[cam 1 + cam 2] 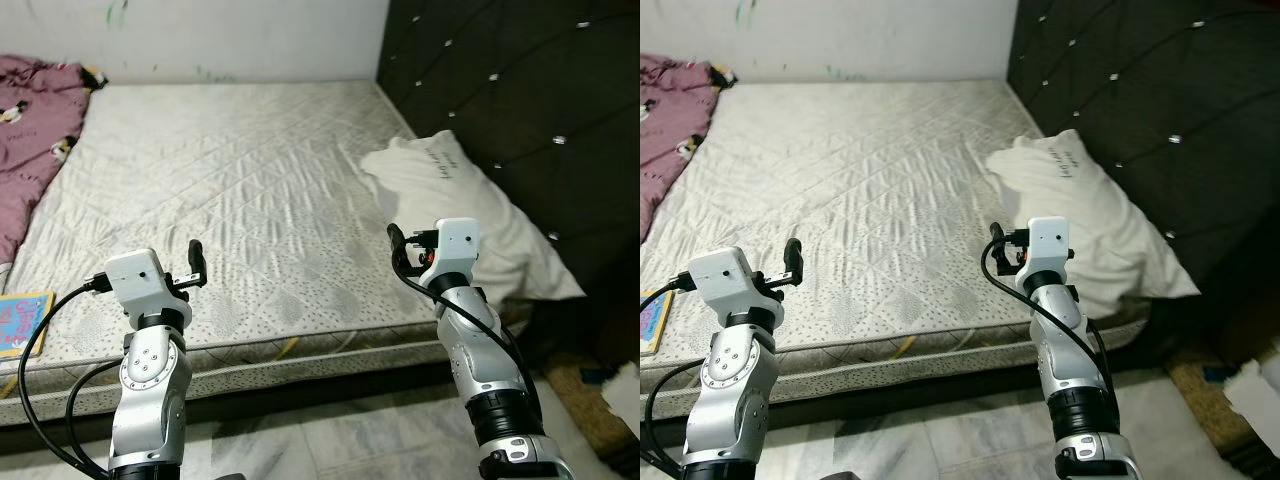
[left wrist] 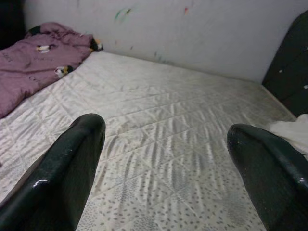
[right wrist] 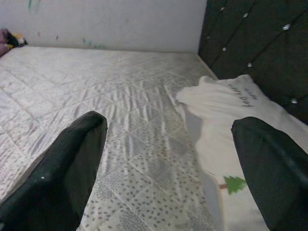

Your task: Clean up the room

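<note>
A bare quilted mattress lies before me. A white pillow with a small tree print rests at its right end against the dark headboard. A crumpled purple blanket sits at the far left corner. A colourful book lies at the near left edge. My left gripper is held up over the near edge, open and holding nothing. My right gripper hovers just left of the pillow, open too, with its fingers spread wide.
A white wall with small paint marks runs behind the bed. Pale tiled floor lies between me and the bed frame. At the lower right, a brown mat and some white paper lie on the floor beside the headboard.
</note>
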You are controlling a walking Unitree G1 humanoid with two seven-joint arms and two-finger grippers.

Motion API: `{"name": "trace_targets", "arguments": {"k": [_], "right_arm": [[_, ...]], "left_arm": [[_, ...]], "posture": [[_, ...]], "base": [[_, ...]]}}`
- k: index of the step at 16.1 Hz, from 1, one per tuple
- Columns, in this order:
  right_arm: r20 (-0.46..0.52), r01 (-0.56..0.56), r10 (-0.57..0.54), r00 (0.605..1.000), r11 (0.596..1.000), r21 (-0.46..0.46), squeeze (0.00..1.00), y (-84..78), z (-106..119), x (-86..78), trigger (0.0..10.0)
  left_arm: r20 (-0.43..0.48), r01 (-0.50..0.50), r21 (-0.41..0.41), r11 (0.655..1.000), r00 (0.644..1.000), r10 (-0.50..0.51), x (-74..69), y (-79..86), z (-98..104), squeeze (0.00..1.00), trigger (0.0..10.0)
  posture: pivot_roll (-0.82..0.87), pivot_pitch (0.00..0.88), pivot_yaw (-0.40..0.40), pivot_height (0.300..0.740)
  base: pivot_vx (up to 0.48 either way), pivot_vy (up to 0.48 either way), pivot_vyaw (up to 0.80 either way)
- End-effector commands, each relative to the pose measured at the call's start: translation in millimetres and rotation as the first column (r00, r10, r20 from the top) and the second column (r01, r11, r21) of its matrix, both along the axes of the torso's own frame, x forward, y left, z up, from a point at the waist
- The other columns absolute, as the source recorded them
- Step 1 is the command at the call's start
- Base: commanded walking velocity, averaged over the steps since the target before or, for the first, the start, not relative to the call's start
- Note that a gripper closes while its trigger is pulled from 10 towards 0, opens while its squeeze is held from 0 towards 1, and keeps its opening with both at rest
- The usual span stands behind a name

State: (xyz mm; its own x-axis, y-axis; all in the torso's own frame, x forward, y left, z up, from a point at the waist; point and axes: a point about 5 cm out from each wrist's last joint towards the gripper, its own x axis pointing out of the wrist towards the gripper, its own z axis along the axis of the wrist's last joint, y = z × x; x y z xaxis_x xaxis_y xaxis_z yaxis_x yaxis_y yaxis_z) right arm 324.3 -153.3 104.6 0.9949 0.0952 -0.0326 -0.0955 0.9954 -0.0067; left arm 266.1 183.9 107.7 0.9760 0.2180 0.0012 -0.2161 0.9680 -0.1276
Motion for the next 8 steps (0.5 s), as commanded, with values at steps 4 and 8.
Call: {"name": "trace_targets", "arguments": {"k": [4, 8], "right_arm": [[-0.003, -0.001, 0.001, 1.0, 1.0, -0.001, 0.0, 0.4, 1.3, 2.8, 10.0], [-0.002, 0.003, -0.003, 1.0, 1.0, -0.005, 0.0, 0.2, 1.2, 3.3, 10.0]], "left_arm": [[0.021, 0.008, 0.005, 1.0, 1.0, -0.008, 1.5, -0.3, 5.0, 0.0, 10.0], [0.015, 0.008, -0.006, 1.0, 1.0, -0.008, 1.9, -1.0, 4.6, 0.0, 10.0]], "posture": [[0.01, 0.0, -0.029, 0.74], [0.01, 0.0, -0.029, 0.74]], "base": [[0.362, 0.0, 0.0], [0.308, 0.0, 0.0]]}}
